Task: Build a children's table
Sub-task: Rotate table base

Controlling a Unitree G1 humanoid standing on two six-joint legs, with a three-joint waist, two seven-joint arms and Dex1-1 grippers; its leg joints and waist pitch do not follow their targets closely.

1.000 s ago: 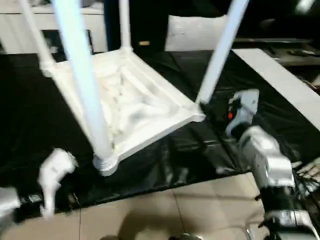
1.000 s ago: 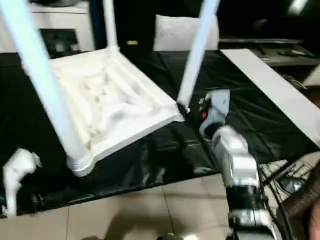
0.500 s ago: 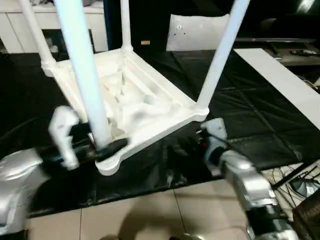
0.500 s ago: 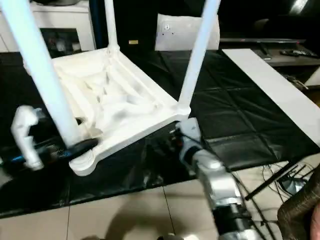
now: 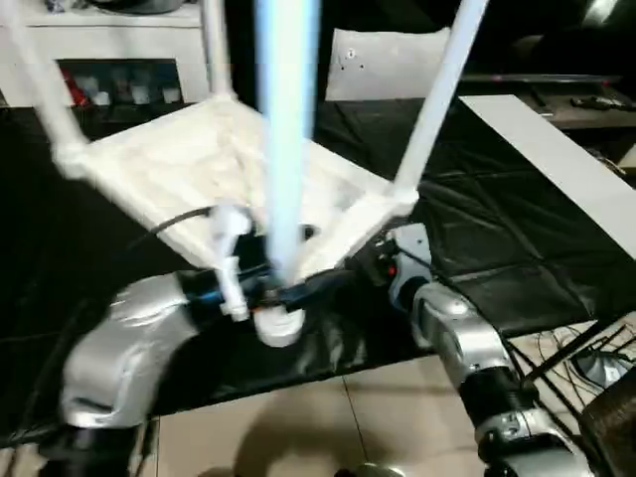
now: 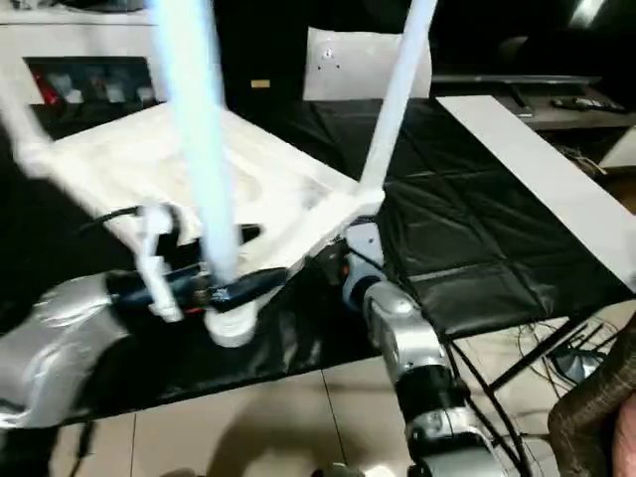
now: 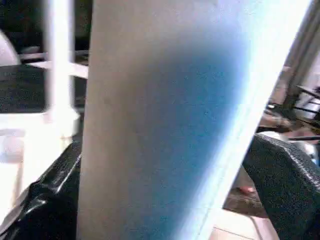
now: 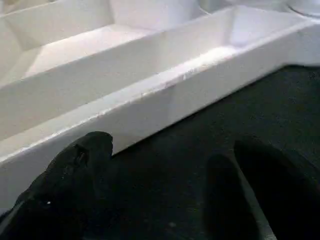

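Observation:
The children's table stands upside down on the black cloth, its ribbed white tabletop facing up. Four white legs rise from the corners, among them the near leg and the right leg. My left gripper is open at the foot of the near leg, just above its socket. In the left wrist view the leg stands between my black fingers, with a gap on one side. My right gripper is open at the tabletop's rim near the right corner, over bare cloth.
The black cloth covers the work surface, and its front edge drops to a tiled floor. A flat white bag stands at the back, white cabinets behind on the left. A white board lies at the right. Cables trail at lower right.
The tabletop has turned, and its near corner has swung to the right. My left arm has reached in around the near leg. My right gripper has come up to the right corner.

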